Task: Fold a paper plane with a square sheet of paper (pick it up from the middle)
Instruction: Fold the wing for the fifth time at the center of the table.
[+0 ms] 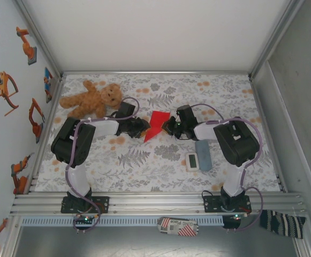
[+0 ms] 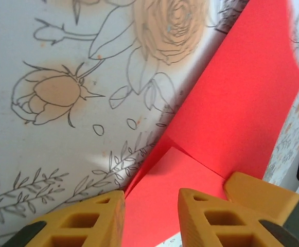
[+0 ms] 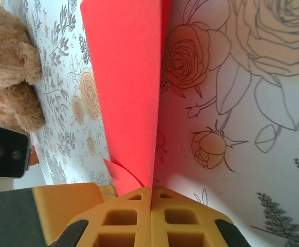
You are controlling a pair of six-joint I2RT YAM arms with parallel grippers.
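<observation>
- Top external view had the red paper [image 1: 156, 125], folded to a pointed shape, lying in the middle of the flowered table [image 1: 225, 91].
- From above, the left gripper [image 1: 143, 127] sat just left of the paper and the right gripper [image 1: 169, 127] just right of it, tips facing each other.
- On the left wrist camera, the left arm's orange fingers [image 2: 87, 221] stood apart with a clear gap. The paper ran beneath that gap, not pinched, a folded flap showing near them.
- On the right wrist camera, the jaws were pressed together on the paper's near edge.
- A teddy bear [image 1: 93, 97] lay at the far left.
- A white timer [image 1: 192, 160] and a grey-blue block [image 1: 203, 155] sat just beside each other near the right arm, well apart from the paper.
</observation>
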